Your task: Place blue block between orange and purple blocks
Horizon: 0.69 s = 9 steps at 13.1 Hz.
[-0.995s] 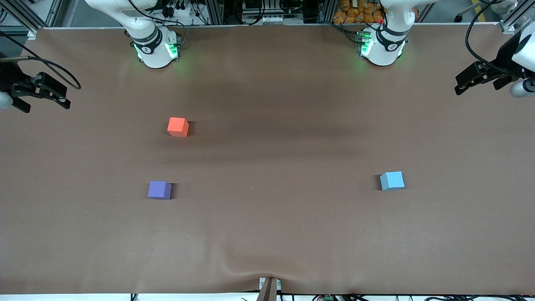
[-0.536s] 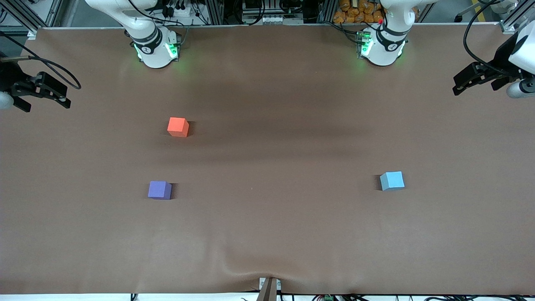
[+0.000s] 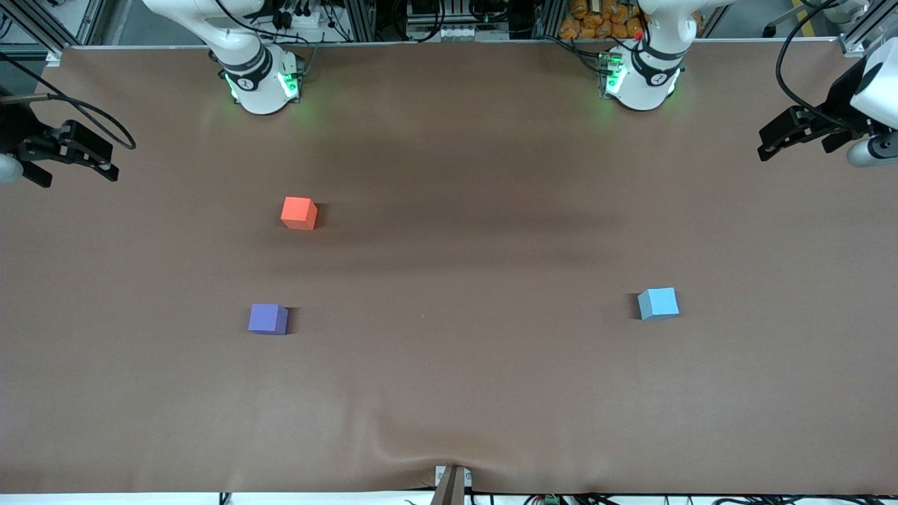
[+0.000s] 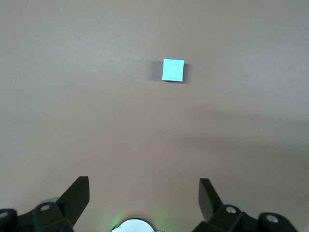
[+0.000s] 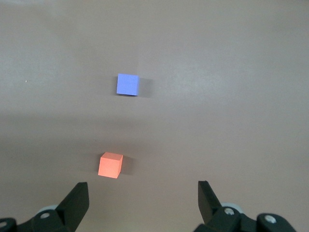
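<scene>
Left gripper (image 3: 770,144), jaws spread and empty, hangs over the table's end, apart from the blue block (image 3: 658,303); right gripper (image 3: 70,165) waits, also spread.

Both wrist views crop their own gripper bodies at the frame edge. Front view cuts off the right gripper (image 3: 66,151) and left gripper (image 3: 789,133) arms.

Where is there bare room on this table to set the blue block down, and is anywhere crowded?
The gap between orange block and purple block is bare. So is the wide stretch from those two to the blue block. Nowhere is crowded; left gripper and right gripper hang open over the table's ends.
</scene>
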{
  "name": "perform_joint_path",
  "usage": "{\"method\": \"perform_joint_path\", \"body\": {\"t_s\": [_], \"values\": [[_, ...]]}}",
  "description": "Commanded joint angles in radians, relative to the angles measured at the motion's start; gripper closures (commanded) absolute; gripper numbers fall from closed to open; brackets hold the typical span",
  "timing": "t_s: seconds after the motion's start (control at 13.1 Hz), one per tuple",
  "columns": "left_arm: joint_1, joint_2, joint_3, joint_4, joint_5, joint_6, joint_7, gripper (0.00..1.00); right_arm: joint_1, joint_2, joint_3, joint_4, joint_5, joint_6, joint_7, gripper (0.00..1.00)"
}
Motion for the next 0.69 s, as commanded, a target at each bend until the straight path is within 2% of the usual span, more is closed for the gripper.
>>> {"method": "perform_joint_path", "body": {"t_s": [0.0,0.46,0.61], "values": [[0.01,-0.004,-0.006,-0.005,-0.011,0.013,0.018,0.0,-0.014,-0.013,0.006,0.002,0.001,-0.016,-0.013,0.0],[0.01,-0.004,-0.006,-0.036,-0.011,0.053,0.017,0.0,-0.015,-0.013,0.006,0.002,0.002,-0.019,-0.012,0.0],[0.01,-0.004,-0.006,-0.084,-0.011,0.114,0.017,0.0,-0.015,-0.013,0.006,0.002,0.002,-0.019,-0.012,0.0]]}}
